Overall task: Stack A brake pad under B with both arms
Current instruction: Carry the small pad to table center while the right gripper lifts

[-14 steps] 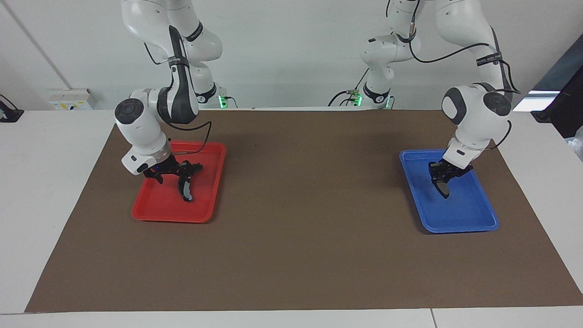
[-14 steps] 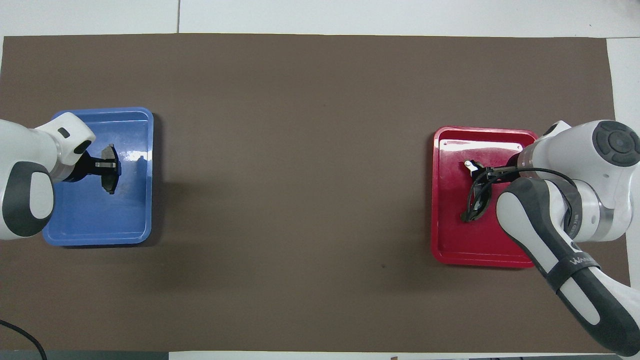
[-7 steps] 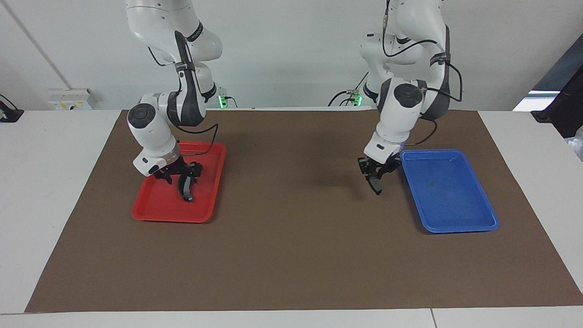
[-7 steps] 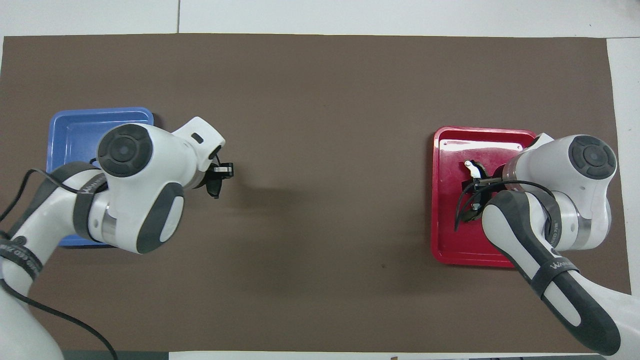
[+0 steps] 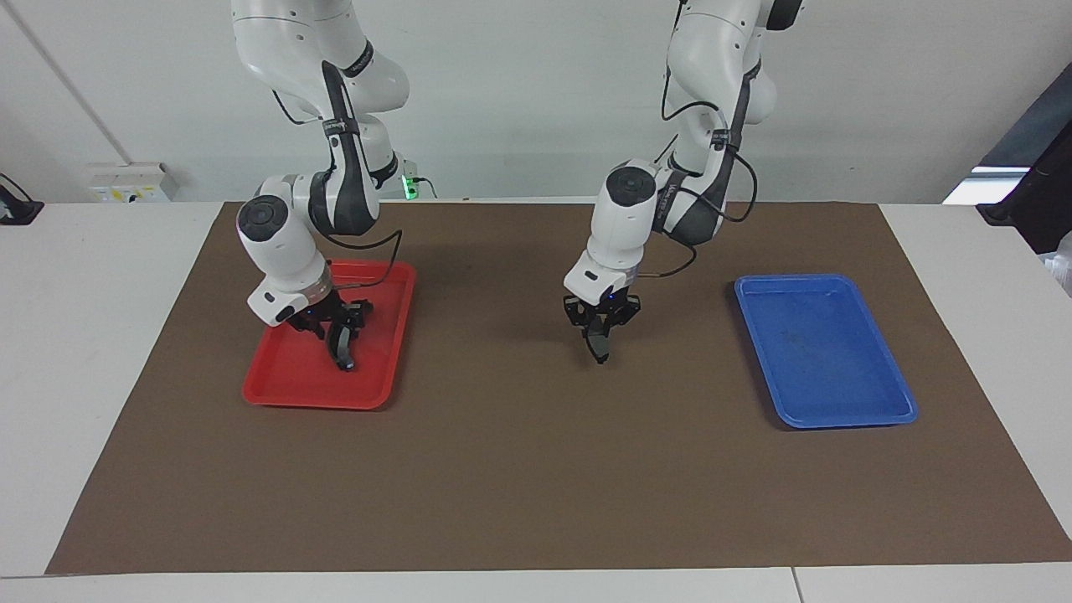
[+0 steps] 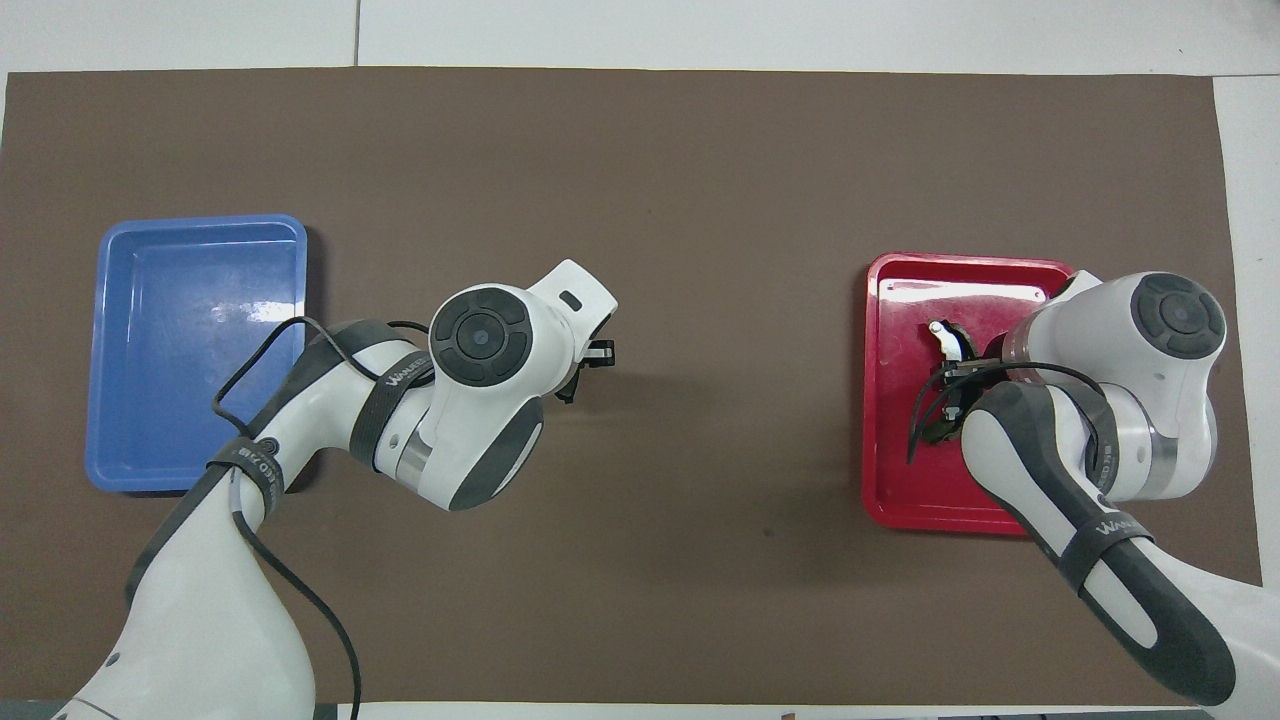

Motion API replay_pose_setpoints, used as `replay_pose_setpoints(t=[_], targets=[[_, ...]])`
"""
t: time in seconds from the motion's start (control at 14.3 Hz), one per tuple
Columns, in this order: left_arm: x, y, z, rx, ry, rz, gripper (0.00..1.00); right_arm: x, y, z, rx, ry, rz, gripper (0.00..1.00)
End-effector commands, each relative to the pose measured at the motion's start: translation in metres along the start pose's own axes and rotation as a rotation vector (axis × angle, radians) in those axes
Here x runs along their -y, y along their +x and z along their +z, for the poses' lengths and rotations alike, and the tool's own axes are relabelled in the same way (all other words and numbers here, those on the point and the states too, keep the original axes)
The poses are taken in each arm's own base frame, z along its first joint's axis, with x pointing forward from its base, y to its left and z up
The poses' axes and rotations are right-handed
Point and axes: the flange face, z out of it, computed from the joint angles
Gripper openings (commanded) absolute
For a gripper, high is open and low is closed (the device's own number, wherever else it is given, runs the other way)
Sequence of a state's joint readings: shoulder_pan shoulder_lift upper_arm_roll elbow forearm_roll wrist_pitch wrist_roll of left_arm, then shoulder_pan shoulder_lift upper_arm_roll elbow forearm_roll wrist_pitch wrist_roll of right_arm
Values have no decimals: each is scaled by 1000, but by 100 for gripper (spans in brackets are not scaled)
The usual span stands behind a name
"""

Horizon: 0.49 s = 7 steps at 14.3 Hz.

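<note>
Left pincer [image 5: 596, 333], clenched on the A brake pad [image 5: 598, 347], has swung from the blue tray [image 5: 837, 406] to mid-mat [image 5: 536, 469].
A can go down first. Right pincer [image 5: 339, 328] sits at B [image 5: 342, 357] in the red tray [image 5: 285, 381], nine o'clock in the facing view; I cannot tell whether it grips.

The dark band [image 6: 393, 379] on the left arm [image 6: 300, 440] carries white lettering, beginning "WANU". A similar band [image 6: 1110, 528] on the right arm [image 6: 1100, 480], beside the red tray [image 6: 890, 490], has lettering beginning "WAN".
</note>
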<state>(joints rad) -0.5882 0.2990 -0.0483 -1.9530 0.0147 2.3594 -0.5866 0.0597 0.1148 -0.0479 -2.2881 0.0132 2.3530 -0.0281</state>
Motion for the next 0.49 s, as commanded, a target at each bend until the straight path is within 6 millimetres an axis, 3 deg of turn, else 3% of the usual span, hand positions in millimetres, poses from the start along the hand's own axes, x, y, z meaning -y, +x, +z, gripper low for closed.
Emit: replay_pose_setpoints(t=[0.0, 0.14, 0.21, 0.28, 0.35, 0.42], targets=[[-23, 10, 15, -15, 0, 4, 1, 1, 0, 0, -6, 5, 11, 32], [-24, 9, 26, -15, 0, 6, 4, 1, 6, -9, 5, 6, 10, 14], [-23, 8, 30, -7, 5, 8, 14, 1, 14, -19, 17, 5, 3, 9], [-22, 7, 32, -1, 10, 7, 37, 1, 21, -32, 22, 6, -2, 9], [-21, 7, 32, -1, 10, 3, 70, 2, 25, -45, 33, 6, -4, 9], [-21, 8, 31, -4, 9, 4, 91, 2, 29, -58, 37, 7, -8, 6]])
